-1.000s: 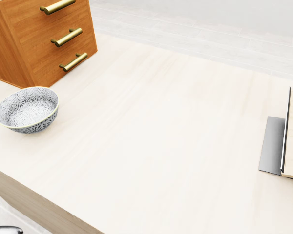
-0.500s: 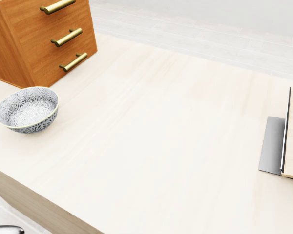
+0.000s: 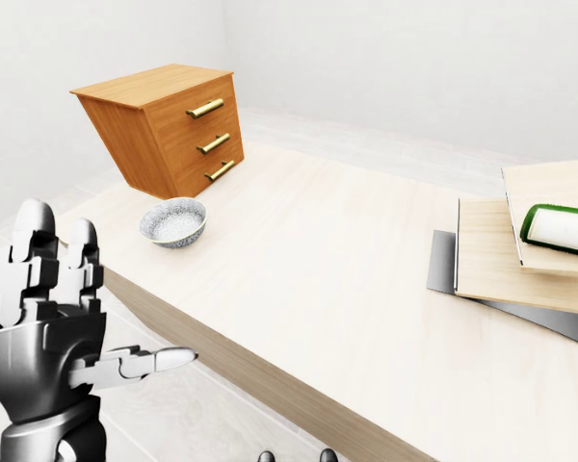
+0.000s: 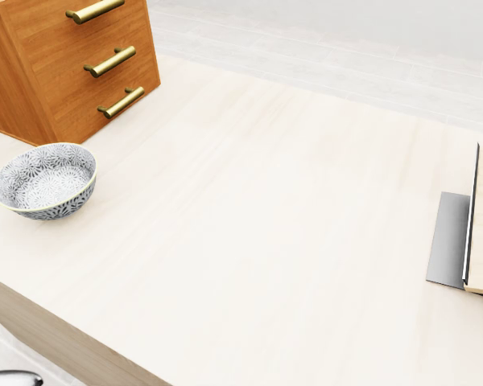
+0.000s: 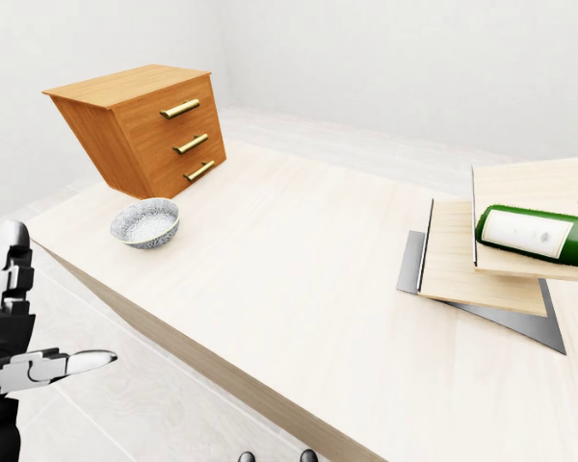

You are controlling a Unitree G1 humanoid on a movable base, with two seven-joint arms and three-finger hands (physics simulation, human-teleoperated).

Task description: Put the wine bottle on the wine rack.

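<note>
The green wine bottle [image 5: 539, 236] with a white label lies on its side on the upper wooden board of the wine rack [image 5: 472, 265], at the right edge of the right-eye view. The rack is made of stepped pale boards on a grey metal base [image 4: 448, 240]. My left hand [image 3: 96, 298] is raised at the lower left of the left-eye view, beside the table's near edge and far from the bottle. Its fingers [image 3: 39, 241] point up, the thumb sticks out sideways, and it holds nothing. My right hand shows only its fingertips, at the bottom edge of both eye views.
A patterned grey-white bowl [image 4: 44, 181] sits on the pale wooden table [image 4: 249, 241] near its left end. Behind the bowl stands an orange-brown drawer chest [image 4: 64, 64] with brass handles. The table's near edge [image 3: 270, 385] runs diagonally above a light floor.
</note>
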